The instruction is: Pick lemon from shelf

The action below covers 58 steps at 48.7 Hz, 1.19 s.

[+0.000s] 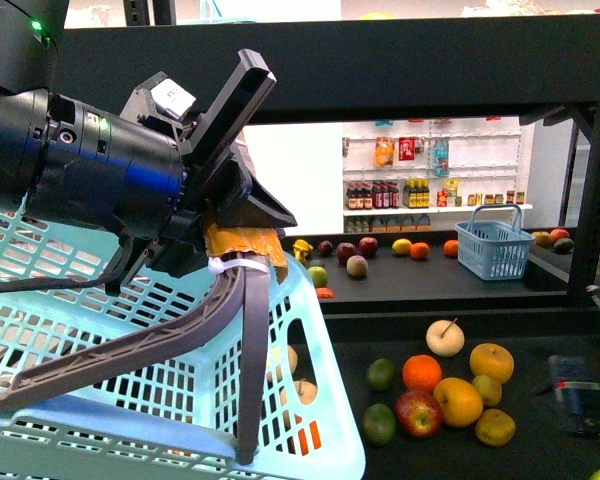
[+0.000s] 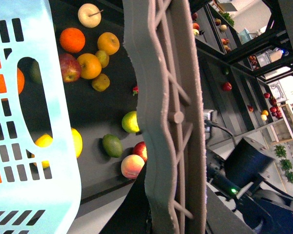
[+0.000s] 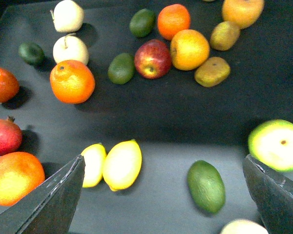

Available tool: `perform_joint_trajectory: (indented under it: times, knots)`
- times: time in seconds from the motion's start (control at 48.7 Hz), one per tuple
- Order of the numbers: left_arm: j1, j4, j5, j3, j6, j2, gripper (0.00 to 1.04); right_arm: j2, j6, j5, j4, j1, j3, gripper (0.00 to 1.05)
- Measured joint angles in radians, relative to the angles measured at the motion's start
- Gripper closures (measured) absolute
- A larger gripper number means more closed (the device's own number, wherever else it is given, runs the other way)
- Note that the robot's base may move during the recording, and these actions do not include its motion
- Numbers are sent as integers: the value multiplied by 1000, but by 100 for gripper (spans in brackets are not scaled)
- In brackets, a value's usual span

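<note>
Two bright yellow lemons lie side by side on the black shelf deck: the larger lemon and a smaller one touching it. My right gripper is open above the deck, with the lemons just inside one of its dark fingers. A green oval fruit lies nearer the other finger. The lemons also show in the left wrist view, partly behind the basket wall. My left gripper is shut on the grey basket handle of a light blue basket, held up in front.
Oranges, a red apple, pale apples, green fruits and a green-yellow apple lie around on the deck. A thick black upper deck hangs overhead. A small blue basket stands on the far shelf.
</note>
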<state>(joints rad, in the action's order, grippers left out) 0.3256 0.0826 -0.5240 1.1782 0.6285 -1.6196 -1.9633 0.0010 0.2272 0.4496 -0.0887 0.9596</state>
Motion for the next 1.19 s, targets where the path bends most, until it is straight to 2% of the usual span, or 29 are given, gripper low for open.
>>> perform_joint_trajectory:
  times: [0.37,0.698,1.191]
  knots:
    - [0,0,0,0,0,0,95,-385,-148,-74,-33,126,237,8]
    - [0,0,0,0,0,0,95,-607,-139,-114,-72,153,442,8]
    - [0,0,0,0,0,0,95,-731,-71,-159,-126,188,592,8]
